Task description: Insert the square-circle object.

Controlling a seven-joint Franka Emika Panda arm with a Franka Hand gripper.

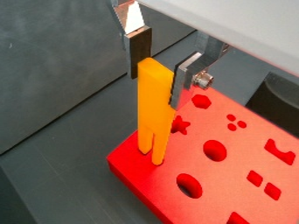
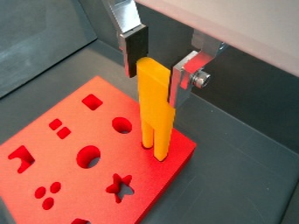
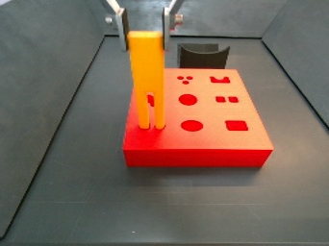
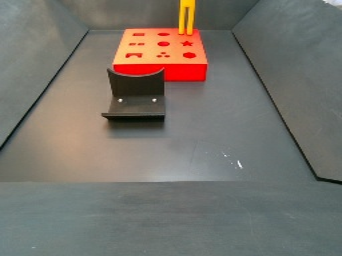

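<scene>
The orange-yellow piece (image 1: 153, 105) stands upright on the red block (image 1: 222, 166), at a corner of it. Its two prongs reach down to the block's top face, and in both wrist views their tips seem to sit in holes there. In a side view most of its height shows above the block (image 3: 195, 120), so any insertion looks shallow at best; how deep the prongs sit cannot be told.

The gripper (image 2: 156, 63) hangs directly over the piece. One of the fingers (image 1: 140, 44) presses against the side of the piece's top with no gap showing, and the opposite finger lies close along the other side of the slab. They look clamped on the piece.

As a judgement, the task is near its end: the piece is at the mouths of the holes, still held by the gripper. What may remain is pressing it fully home, if it goes deeper, and lifting the gripper away.

A dark grey curved piece (image 4: 135, 94) lies on the tabletop (image 4: 174, 170), a short gap from the block.
</scene>
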